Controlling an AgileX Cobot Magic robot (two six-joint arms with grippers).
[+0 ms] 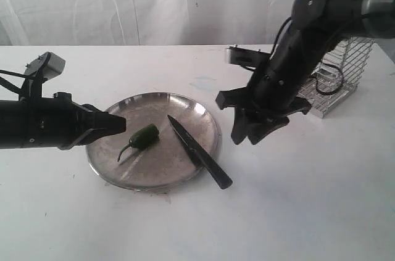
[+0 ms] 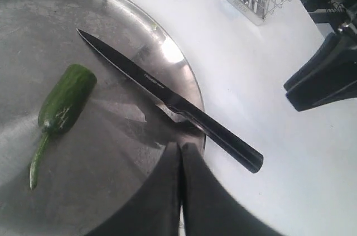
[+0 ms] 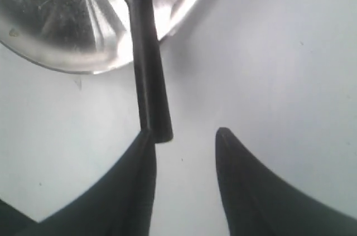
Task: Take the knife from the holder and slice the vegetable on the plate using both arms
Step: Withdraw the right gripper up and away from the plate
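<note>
I see knife (image 1: pixel 199 151) lying flat, out of holder (image 1: pixel 350 63): blade on plate (image 1: pixel 154 97), handle poking over near rim onto white table (image 1: pixel 302 211). Vegetable (image 1: pixel 144 136) on plate, just beside blade, not touching it. Left gripper (image 1: pixel 121 123) pressed together, empty, at plate's left edge. Right gripper (image 1: pixel 247 139) spread, holding nothing, above table right of handle. Right arm (image 1: pixel 296 57) blocks part of holder from me
</note>
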